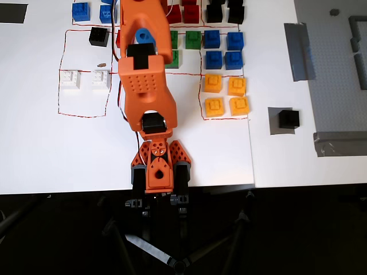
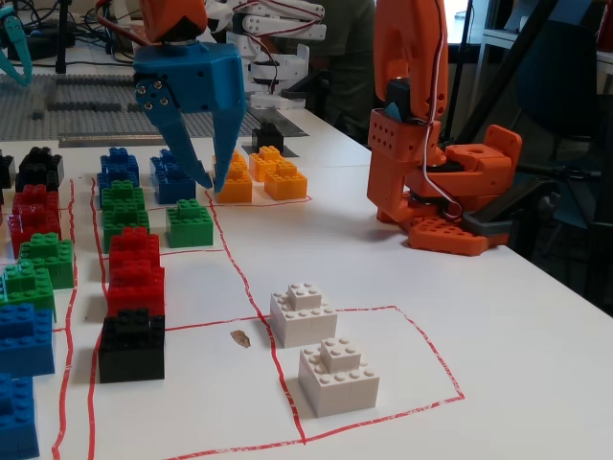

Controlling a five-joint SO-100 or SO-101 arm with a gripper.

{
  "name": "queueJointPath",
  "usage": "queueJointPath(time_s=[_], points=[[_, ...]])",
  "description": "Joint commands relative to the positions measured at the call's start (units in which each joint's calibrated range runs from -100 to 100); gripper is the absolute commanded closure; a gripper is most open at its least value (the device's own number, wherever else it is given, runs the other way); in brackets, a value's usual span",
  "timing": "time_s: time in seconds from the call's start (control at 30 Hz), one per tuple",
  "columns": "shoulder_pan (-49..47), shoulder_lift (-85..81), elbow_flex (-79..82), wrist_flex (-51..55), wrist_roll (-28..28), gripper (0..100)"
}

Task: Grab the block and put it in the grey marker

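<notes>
A black block (image 1: 288,119) sits on the small grey marker (image 1: 274,129) at the right of the overhead view. In the fixed view the same block (image 2: 267,134) stands far back, behind the yellow blocks. Another black block (image 1: 98,36) stands alone inside the red-outlined area and appears near the front left in the fixed view (image 2: 131,345). My blue gripper (image 2: 212,185) hangs over the table beside the green blocks, closed and empty, with its tips close together. In the overhead view the orange arm (image 1: 146,74) hides it.
Rows of blue (image 1: 223,49), green (image 1: 193,39), red (image 2: 134,273) and yellow (image 1: 226,95) blocks fill the outlined grid. Two white blocks (image 1: 86,79) sit in a separate outline. More black blocks (image 1: 225,11) stand at the far edge. A pale studded baseplate (image 1: 338,69) with grey tape strips lies right.
</notes>
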Motion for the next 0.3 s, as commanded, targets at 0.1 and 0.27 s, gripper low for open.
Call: queueJointPath(time_s=[0.1,0.27], points=[[-1.4,-9.9,-5.3,0.1,-0.9,100],[-1.9,-10.1,-5.2,0.2,-0.9,100]])
